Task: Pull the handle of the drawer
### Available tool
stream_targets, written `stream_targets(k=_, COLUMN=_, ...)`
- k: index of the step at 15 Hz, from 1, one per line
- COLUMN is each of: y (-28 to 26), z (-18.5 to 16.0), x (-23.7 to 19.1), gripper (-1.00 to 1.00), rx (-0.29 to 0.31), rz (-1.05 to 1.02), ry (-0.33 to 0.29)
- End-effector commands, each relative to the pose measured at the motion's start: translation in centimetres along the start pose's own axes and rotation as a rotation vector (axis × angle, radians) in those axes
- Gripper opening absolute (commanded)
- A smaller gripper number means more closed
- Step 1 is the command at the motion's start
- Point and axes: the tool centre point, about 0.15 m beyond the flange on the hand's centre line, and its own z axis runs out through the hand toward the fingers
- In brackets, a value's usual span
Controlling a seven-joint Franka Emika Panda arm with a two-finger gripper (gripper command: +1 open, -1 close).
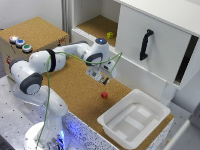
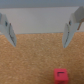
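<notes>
I am seeing the gripper [image 1: 103, 78] hanging over the cork table [image 1: 75, 85], its jaws spread wide and holding nothing. A red cube [image 1: 104, 95] is lying just below it. The cabinet door [image 1: 31, 37] is sitting well behind the arm, untouched.

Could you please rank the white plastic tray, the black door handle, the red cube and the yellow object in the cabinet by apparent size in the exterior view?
1. White plastic tray
2. Black door handle
3. Red cube and yellow object: both tiny, look alike; not ranked.
</notes>
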Motion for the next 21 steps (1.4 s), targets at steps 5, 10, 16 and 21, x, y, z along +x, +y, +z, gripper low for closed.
stream_targets(k=5, y=-14.7, z=-3.1, x=-2.9, gripper=1.00, rx=-0.057, rz=-0.036, ry=-0.030)
stream_targets(k=10, y=-21.3, z=-3.8, x=-4.0, gripper=1.00, rx=0.106, rz=-0.159, ry=-0.015)
stream_targets(k=16, y=-25.9, z=-3.3, x=-5.4, gripper=1.00, rx=0.273, rz=-0.115, ry=0.021)
stream_targets(k=21, y=-30.7, z=-2.1, x=-5.5, gripper=1.00, rx=0.368, rz=-0.038, ry=0.005)
